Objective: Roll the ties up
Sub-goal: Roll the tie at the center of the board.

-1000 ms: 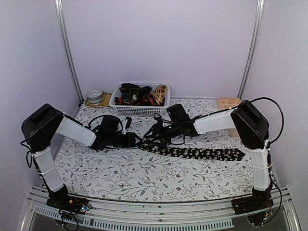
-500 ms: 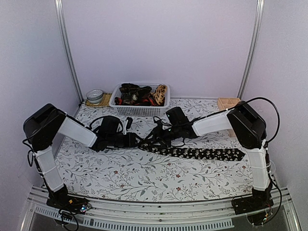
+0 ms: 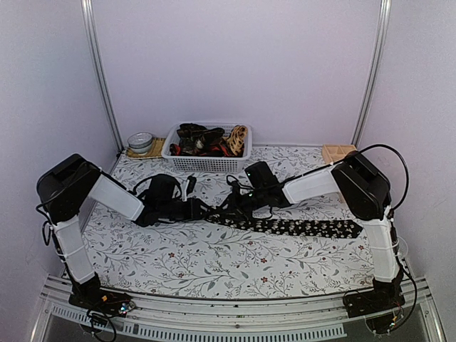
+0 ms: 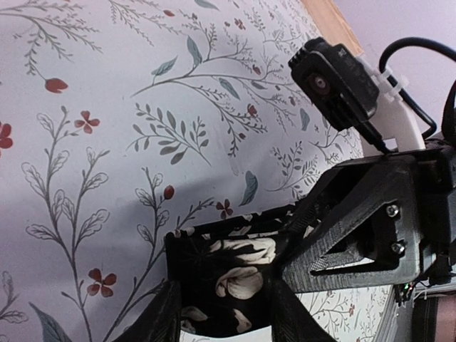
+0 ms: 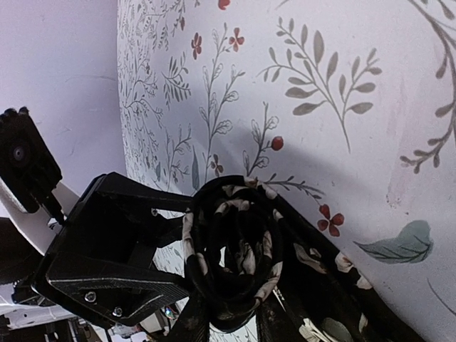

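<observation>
A black tie (image 3: 299, 226) with pale flowers lies across the middle of the table, its left end wound into a roll (image 3: 214, 212). My left gripper (image 3: 202, 209) and right gripper (image 3: 229, 207) meet at that roll from opposite sides. In the left wrist view the left gripper (image 4: 224, 308) is shut on the roll (image 4: 228, 274), one finger against each edge of the cloth. In the right wrist view the spiral roll (image 5: 235, 256) sits end-on between the fingers of the right gripper (image 5: 239, 322), pinched by them. More ties (image 3: 203, 138) lie in a basket.
A white basket (image 3: 206, 164) stands at the back centre. A stack of bowls sits on a mat at the back left, a small wooden box (image 3: 336, 152) at the back right. Metal frame posts rise at both back corners.
The right gripper's fingers have closed in on the roll and the left gripper's have narrowed slightly. The right gripper has come down a little at the tie's left end.
</observation>
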